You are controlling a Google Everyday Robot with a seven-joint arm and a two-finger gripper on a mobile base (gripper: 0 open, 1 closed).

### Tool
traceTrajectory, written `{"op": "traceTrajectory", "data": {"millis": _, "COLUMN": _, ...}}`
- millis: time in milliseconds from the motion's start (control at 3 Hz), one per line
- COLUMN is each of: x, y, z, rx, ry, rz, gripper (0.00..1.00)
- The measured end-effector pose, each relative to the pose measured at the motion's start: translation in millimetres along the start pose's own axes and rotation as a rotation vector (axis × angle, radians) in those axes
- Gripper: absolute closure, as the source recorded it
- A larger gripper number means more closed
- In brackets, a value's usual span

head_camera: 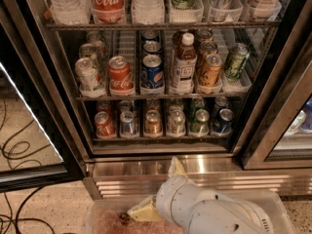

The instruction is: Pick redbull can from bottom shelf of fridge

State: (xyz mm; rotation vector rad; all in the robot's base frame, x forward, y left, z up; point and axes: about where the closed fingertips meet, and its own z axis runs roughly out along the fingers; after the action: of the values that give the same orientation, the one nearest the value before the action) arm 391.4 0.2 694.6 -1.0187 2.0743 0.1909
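The fridge door is open, so the drinks can be reached. The redbull can stands upright at the front of the bottom shelf. It is second from the left, between a red can and an orange can. Each can sits in its own lane, which I think stops it from tipping over.

The gripper is low down in front of the shiny steel base, well below the can. Its two pale fingers are spread apart and hold nothing, ready to go around something thin. I think it must go up and in next, without bumping the cans beside it.
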Motion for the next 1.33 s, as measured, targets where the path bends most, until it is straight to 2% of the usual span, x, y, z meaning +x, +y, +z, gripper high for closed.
{"op": "traceTrajectory", "data": {"millis": 333, "x": 35, "y": -4, "z": 23, "rx": 0.085, "ry": -0.010, "rz": -0.040, "gripper": 0.00}}
{"op": "traceTrajectory", "data": {"millis": 667, "x": 22, "y": -15, "z": 26, "rx": 0.141, "ry": -0.039, "rz": -0.043, "gripper": 0.00}}
{"op": "traceTrajectory", "data": {"millis": 1000, "x": 25, "y": -10, "z": 25, "rx": 0.140, "ry": -0.044, "rz": -0.029, "gripper": 0.00}}
{"op": "traceTrajectory", "data": {"millis": 1333, "x": 29, "y": -2, "z": 40, "rx": 0.144, "ry": -0.072, "rz": 0.031, "gripper": 0.00}}
